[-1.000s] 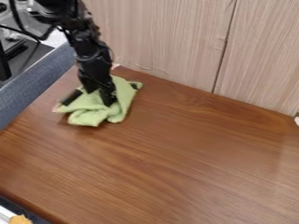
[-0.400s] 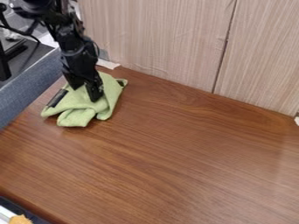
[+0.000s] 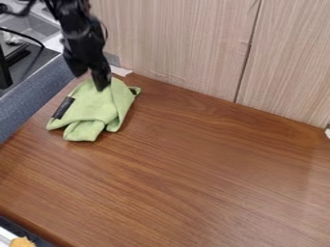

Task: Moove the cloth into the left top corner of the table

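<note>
A brown wood-grain table runs across most of the view, its back edge sloping down to the right along a pale, finely striped wooden panel. A thin dark seam divides the panel. Along the table's left side lies a blue-grey padded border, and beyond it, at the upper left, are a grey surface, a black cable and a dark flat surface.

A light green cloth lies crumpled on the table in its upper left part, close to the corner where the panel and the border come near each other. Its lower edge falls in rounded folds. A black strip sits on its left side, and a small dark patch marks its right corner. Just behind the cloth, at the table's back edge, is a white scrap.

The black robot arm comes in from the top left, and its gripper hangs over the upper part of the cloth. Its two fingers are spread, with a gap between them, one tip lower and farther right than the other. Whether the lower tip touches the fabric cannot be told.

At the bottom left corner is an orange-tan thing beside something white; what they are is unclear.
</note>
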Motion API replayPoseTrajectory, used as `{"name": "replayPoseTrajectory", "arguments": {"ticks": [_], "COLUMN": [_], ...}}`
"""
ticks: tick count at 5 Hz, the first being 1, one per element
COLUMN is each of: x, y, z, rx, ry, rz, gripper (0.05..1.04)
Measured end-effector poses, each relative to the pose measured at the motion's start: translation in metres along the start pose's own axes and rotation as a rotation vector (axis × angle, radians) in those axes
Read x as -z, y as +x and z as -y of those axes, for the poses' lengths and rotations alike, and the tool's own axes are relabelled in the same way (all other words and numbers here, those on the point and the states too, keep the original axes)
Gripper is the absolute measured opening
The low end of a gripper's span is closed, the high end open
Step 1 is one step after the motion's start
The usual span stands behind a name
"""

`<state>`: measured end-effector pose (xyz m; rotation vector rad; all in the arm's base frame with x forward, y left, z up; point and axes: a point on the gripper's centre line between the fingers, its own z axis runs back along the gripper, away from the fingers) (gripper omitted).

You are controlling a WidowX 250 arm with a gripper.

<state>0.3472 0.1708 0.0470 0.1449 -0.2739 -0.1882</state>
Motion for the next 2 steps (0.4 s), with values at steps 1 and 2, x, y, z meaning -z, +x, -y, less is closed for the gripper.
{"name": "replayPoseTrajectory", "arguments": {"ticks": [1,2], "x": [-0.02,-0.032], "y": [0.005,0.004], "z": [-0.002,-0.007], "rx": [-0.005,-0.032], "ry": [0.011,0.045], "rz": [0.013,0.007], "gripper": [0.999,0.999]}}
